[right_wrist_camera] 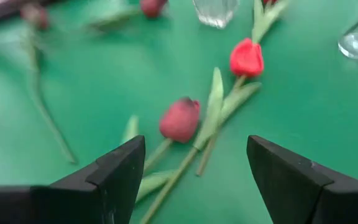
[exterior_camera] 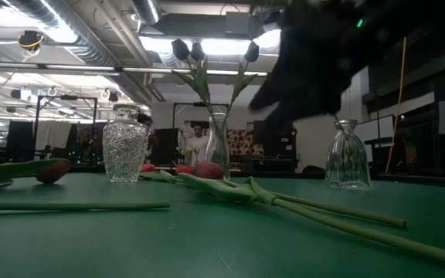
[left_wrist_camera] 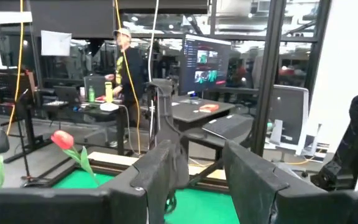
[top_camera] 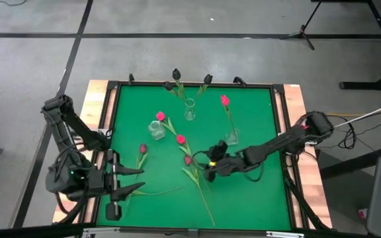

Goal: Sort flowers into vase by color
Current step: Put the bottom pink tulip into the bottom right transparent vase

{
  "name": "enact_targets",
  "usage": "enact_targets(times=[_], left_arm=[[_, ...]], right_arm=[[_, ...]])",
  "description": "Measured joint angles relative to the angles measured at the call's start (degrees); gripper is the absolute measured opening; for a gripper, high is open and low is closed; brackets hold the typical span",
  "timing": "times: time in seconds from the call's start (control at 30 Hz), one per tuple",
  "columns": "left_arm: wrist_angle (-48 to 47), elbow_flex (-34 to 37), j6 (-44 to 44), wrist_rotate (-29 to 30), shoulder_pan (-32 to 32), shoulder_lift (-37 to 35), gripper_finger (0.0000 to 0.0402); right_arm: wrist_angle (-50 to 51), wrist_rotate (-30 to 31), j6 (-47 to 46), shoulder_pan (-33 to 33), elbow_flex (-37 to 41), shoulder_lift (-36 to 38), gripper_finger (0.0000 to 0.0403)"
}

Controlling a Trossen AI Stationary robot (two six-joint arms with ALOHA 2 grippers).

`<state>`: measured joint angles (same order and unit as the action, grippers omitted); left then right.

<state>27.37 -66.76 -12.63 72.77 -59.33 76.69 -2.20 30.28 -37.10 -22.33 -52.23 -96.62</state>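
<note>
High view shows the green table mat [top_camera: 243,192] filling most of the wooden table, with both dark arms reaching in from its sides. The left arm sits folded at the mat's left edge, its left gripper [top_camera: 132,182] held high there with its jaws apart and nothing between them; a bare-looking stem lies just beyond its fingertips. The right arm stretches in from the right edge toward the middle, and the right gripper [right_wrist_camera: 194,168] hangs above the mat with jaws spread wide, empty, over a dull red tulip [right_wrist_camera: 180,119] and a bright red tulip [right_wrist_camera: 247,58] whose stems lie crossed on the cloth. Three glass vases stand on the mat: a tall slim vase [top_camera: 190,109] near the far edge holds the three near-black tulips [top_camera: 176,74], a narrow-necked vase [top_camera: 231,137] to the right holds one pink-red tulip [top_camera: 225,100], and a squat cut-glass vase [top_camera: 156,130] left of centre has a pink tulip [top_camera: 161,116] lying just beside it. Two more dark red tulips lie toward the left arm. In the left wrist view a person [left_wrist_camera: 124,74] stands in the room beyond the table.
</note>
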Motion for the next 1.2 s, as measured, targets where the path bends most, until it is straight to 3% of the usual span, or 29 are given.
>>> enact_targets(times=[0.37, 0.7, 1.0, 1.2], left_arm=[[0.03, 0.0, -4.48, 7.96, -0.1, 0.02, 0.0144], [-8.56, 0.0, -1.07, 8.14, -0.31, 0.07, 0.0143], [-9.39, 0.0, 1.28, 8.7, -0.31, 0.07, 0.0143], [-9.39, 0.0, 1.97, 7.59, -0.31, 0.07, 0.0143]], right_arm=[[2.0, 5.23, -6.0, 1.01, -5.14, -11.65, 0.0282], [2.59, 4.9, -9.08, 1.01, -7.18, -15.61, 0.0282], [1.98, 4.22, -12.09, 0.92, -7.27, -18.49, 0.028], [2.62, 4.18, -12.72, 0.99, -7.25, -18.54, 0.0221]])
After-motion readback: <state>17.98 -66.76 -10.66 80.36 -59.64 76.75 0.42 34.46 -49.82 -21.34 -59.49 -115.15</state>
